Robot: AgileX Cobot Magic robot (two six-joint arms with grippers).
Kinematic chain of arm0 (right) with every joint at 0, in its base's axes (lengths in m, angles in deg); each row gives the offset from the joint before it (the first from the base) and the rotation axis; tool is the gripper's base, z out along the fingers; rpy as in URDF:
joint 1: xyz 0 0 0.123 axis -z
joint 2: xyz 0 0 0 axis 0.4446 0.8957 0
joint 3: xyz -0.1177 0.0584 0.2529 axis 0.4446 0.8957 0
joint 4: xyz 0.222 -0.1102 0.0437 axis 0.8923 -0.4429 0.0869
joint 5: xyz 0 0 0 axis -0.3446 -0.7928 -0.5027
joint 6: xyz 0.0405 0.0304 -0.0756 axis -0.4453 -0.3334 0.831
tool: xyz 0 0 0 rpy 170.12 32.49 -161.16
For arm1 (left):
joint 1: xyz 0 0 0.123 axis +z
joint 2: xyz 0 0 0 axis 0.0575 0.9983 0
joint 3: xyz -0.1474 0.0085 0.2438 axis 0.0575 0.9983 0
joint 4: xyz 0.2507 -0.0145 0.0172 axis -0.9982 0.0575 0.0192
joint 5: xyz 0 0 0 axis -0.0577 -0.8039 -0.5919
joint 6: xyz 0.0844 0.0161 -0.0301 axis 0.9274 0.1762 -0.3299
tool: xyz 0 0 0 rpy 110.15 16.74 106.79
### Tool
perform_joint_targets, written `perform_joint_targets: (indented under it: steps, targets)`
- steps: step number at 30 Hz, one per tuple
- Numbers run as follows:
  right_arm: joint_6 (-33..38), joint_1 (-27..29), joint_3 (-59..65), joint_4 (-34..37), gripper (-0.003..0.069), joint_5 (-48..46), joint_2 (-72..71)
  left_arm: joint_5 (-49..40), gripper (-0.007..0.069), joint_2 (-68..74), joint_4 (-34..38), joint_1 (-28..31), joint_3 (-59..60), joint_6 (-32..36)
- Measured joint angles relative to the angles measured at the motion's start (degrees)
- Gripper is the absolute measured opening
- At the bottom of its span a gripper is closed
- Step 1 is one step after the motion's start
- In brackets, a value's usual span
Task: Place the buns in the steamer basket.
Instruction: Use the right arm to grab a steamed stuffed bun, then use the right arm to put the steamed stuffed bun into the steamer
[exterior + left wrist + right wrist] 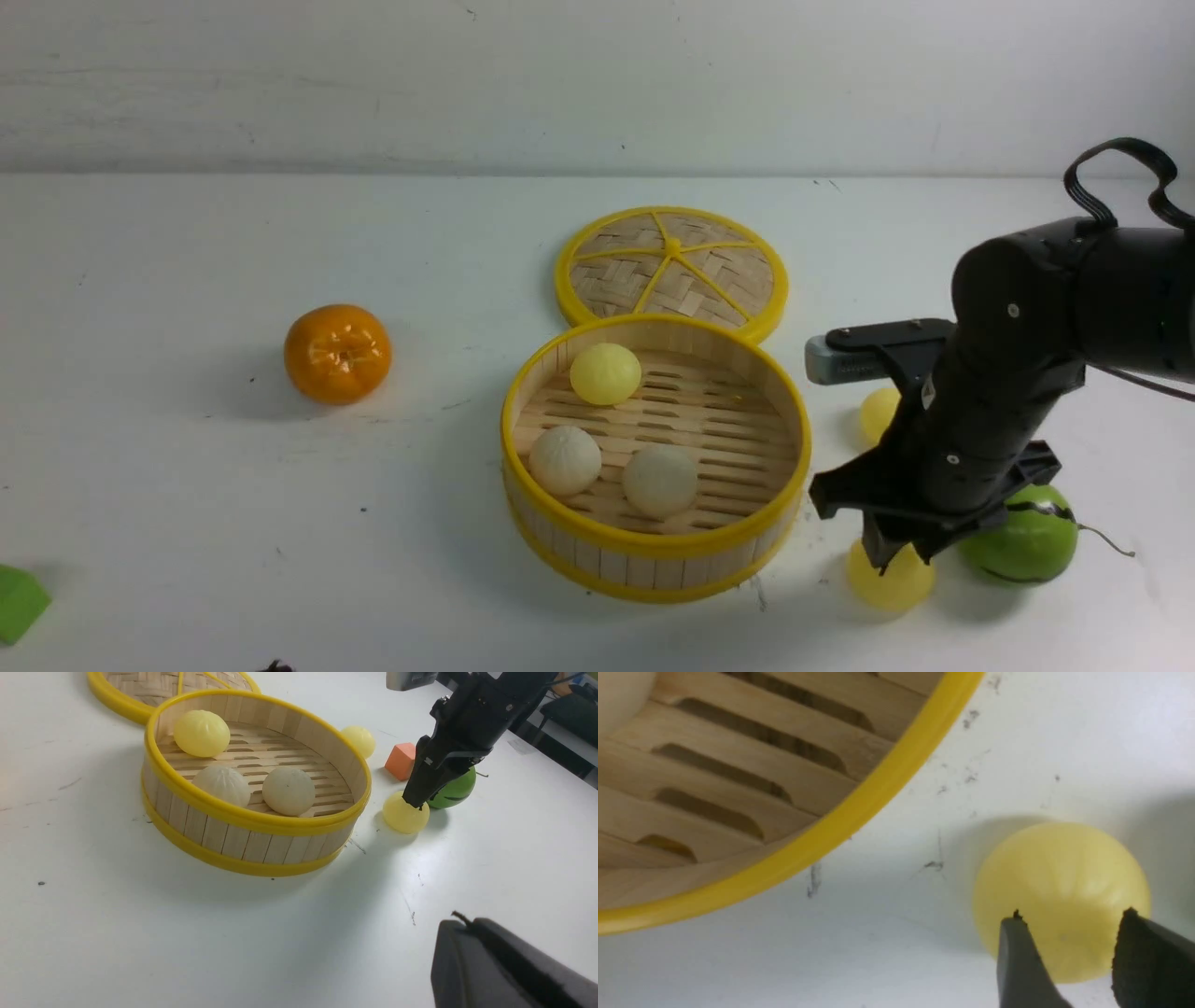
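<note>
The steamer basket (653,548) stands mid-table. It holds one pale yellow bun (605,373) and two off-white buns (565,459) (660,480). A pale yellow bun (892,586) lies on the table just right of the basket. My right gripper (898,558) is open directly above it, its fingertips at the bun's top; the right wrist view shows the bun (1059,877) between and below the fingers (1017,956). Another yellow bun (876,413) lies farther back, partly hidden by the arm. My left gripper (472,926) is shut and empty, high over the table near the basket (261,822).
The woven lid (670,271) lies behind the basket. An orange (337,353) sits to the left. A green ball with a stem (1032,541) is just right of the right gripper. An orange cube (400,760) sits behind it. A green block (19,602) is at the front left edge.
</note>
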Motion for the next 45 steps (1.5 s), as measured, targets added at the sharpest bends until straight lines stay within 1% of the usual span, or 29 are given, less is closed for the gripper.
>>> perform_joint_targets:
  steps: [4,20,25,29,30,31,33,34,39,42,43,45]
  targets:
    - [0.0,0.26,0.0,0.0,0.0293,0.8,0.38,0.0,-0.0006,0.0,0.0,0.0,0.0,0.0]
    - [0.18,0.26,-0.27,0.12,0.0226,2.07,2.54,0.0,0.0008,0.0,0.0,0.0,0.0,0.0]
    - [0.24,0.26,-0.33,0.12,0.0176,1.47,2.54,0.0,0.0013,0.0,0.0,0.0,0.0,0.0]
    - [0.41,0.26,-0.4,0.06,0.0071,0.81,2.54,0.0,0.0018,0.0,0.0,0.0,0.0,0.0]
    - [0.41,0.26,-0.4,0.06,0.0065,0.81,2.54,0.0,0.0018,0.0,0.0,0.0,0.0,0.0]
    - [0.5,0.26,-0.4,-0.11,0.0029,0.68,2.54,0.0,0.0018,0.0,0.0,0.0,0.0,0.0]
    - [1.08,0.26,-0.52,-0.44,0.0003,0.19,2.04,0.0,0.0018,0.0,0.0,0.0,0.0,0.0]
    - [1.22,0.26,-0.57,-0.53,0.0002,-0.12,1.95,0.0,0.0018,0.0,0.0,0.0,0.0,0.0]
    - [1.49,-0.53,-6.39,-0.87,0.0003,-7.02,-3.89,0.0,0.0019,0.0,0.0,0.0,0.0,0.0]
    - [3.18,-2.34,-13.6,1.18,0.0005,-6.41,-6.15,0.0,0.002,0.0,0.0,0.0,0.0,0.0]
    - [3.18,-2.47,-13.6,1.18,0.0005,-6.3,-6.15,0.0,0.002,0.0,0.0,0.0,0.0,0.0]
    - [5.14,-3.76,-18.57,3.5,0.0005,-4.73,-3.96,0.0,0.0022,0.0,0.0,0.0,0.0,0.0]
